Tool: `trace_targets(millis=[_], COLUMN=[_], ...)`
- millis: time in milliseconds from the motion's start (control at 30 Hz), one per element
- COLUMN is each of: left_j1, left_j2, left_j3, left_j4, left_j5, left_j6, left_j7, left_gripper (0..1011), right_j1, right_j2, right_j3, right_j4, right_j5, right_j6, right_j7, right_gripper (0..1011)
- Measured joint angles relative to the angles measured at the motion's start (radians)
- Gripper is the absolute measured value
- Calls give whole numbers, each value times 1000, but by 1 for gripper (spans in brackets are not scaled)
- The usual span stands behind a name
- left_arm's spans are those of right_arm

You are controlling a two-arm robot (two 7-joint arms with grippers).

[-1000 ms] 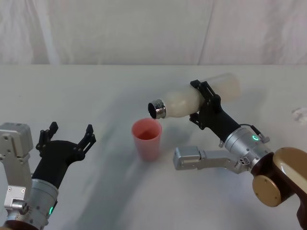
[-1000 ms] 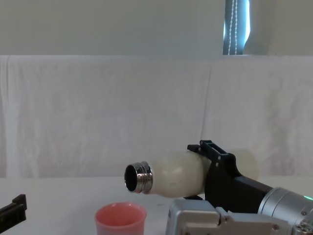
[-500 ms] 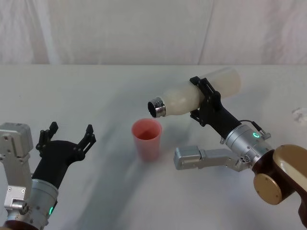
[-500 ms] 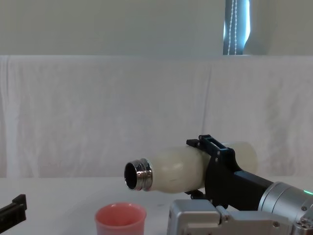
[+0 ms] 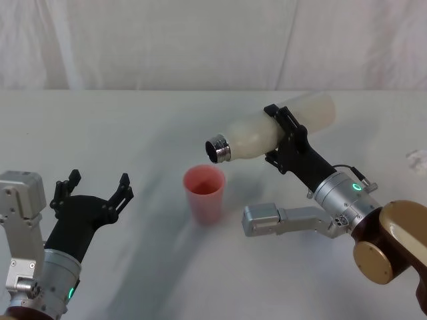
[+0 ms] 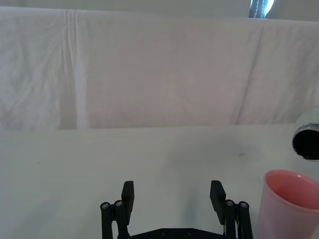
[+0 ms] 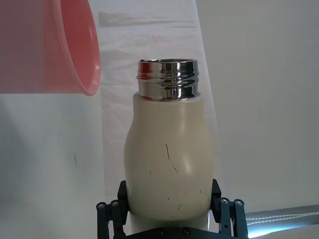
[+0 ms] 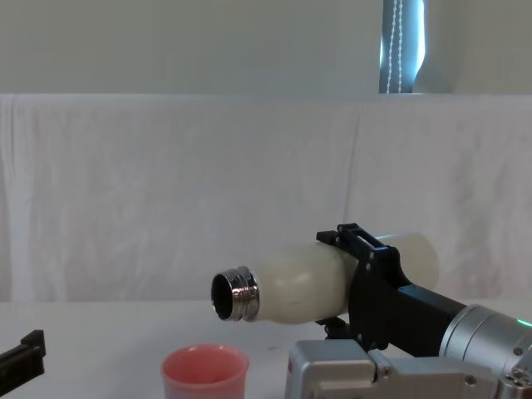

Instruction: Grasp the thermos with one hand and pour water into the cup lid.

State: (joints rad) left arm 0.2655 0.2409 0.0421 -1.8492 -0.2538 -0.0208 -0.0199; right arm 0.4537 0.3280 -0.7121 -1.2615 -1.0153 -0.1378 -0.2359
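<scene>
Black right tool (image 5: 283, 137) clamps tilted thermos (image 5: 267, 133) above cup lid (image 5: 205, 193)

Open table (image 5: 133, 127) around cup lid (image 5: 205, 193)

Right claw (image 5: 285, 137): clamped on the thermos (image 5: 267, 135), raised above the cup lid (image 5: 204, 194).
Left claw (image 5: 95, 191): fingers spread, low, well left of the cup lid.
</scene>
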Motion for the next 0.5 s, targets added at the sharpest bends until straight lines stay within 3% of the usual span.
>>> trace_targets(millis=[500], left_j1=[0], left_j2=[0], left_j3=[0], left_j4=[0], left_j5=[0], left_j6=[0], left_j7=[0], left_gripper=[1001], right_j1=[1], right_j2=[4], right_j3=[-7], right_j4=[-3], right_j5=[-8], right_j6=[3], right_j7=[-7], right_gripper=[959])
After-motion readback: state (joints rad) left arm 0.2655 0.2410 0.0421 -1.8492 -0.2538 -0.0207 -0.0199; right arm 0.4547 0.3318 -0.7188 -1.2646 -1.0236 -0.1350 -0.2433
